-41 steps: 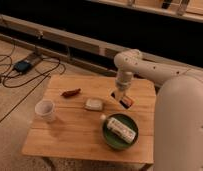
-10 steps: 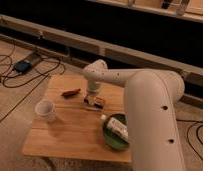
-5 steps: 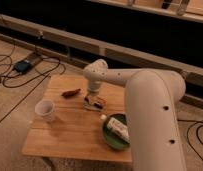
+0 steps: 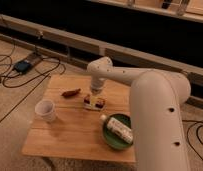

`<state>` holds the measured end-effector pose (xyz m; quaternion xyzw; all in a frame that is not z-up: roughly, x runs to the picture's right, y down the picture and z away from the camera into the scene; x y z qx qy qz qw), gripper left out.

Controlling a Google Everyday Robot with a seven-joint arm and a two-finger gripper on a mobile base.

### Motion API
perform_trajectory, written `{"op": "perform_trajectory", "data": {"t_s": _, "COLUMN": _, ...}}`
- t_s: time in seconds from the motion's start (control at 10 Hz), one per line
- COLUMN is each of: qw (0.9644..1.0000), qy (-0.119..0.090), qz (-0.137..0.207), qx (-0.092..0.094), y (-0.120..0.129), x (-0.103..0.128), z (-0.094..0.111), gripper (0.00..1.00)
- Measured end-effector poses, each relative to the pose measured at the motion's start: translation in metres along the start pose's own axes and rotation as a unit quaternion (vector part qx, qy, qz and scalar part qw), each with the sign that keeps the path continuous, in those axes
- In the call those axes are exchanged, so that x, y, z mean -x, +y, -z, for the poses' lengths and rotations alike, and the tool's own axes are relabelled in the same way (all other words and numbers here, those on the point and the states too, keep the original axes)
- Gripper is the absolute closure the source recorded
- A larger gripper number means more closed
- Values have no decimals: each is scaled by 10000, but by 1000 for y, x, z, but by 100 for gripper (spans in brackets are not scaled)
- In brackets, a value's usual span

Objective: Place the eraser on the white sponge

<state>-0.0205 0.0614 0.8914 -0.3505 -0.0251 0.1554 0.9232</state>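
Where table [image 4: 70, 135] lies bare, claw [image 4: 94, 102] over white sponge [image 4: 91, 106]

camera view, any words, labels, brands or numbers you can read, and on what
None can be read.
bottle in the green bowl: it carries a pale label, but its print is too blurred to read.
white cup: no marking visible.
eraser and white sponge: no text visible.
The gripper is low over the white sponge, at the table middle; no lettering shows on the arm.

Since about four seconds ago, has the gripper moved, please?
Yes. The gripper moved left across the table, away from the green bowl, and now sits over the white sponge.
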Motion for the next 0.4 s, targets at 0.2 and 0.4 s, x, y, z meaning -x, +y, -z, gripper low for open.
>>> {"op": "perform_trajectory", "data": {"t_s": 0.2, "qw": 10000, "qy": -12, "qz": -66, "qx": 55, "y": -2, "x": -7, "z": 5, "gripper": 20}}
{"op": "perform_trajectory", "data": {"t_s": 0.4, "qw": 10000, "qy": -32, "qz": -36, "qx": 53, "y": -1, "x": -3, "z": 5, "gripper": 20}}
